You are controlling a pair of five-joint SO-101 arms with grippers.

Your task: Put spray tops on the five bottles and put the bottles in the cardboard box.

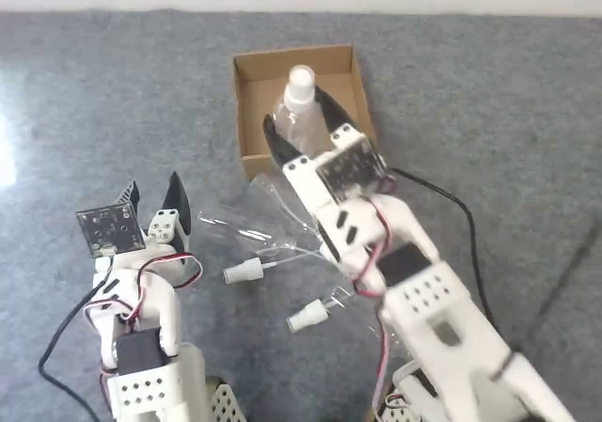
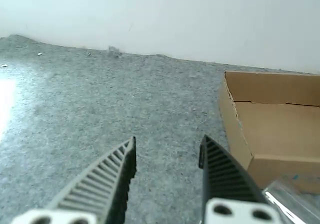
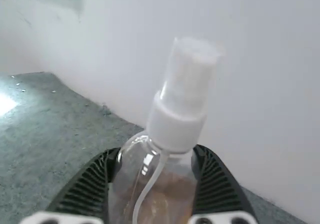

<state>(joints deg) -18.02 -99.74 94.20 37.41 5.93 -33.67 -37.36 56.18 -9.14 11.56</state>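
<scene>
Grey felt covers the desk. Right end effector pinches a spray-topped bottle, cardboard box below it; left end effector spread, empty.

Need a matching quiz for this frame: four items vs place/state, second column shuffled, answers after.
1 left gripper
2 capped bottle
3 loose spray tops
4 cardboard box

A lying on the carpet
B clamped in the right gripper
C open, holding nothing
D brown, open-topped

Pairs: 1-C, 2-B, 3-A, 4-D
</scene>
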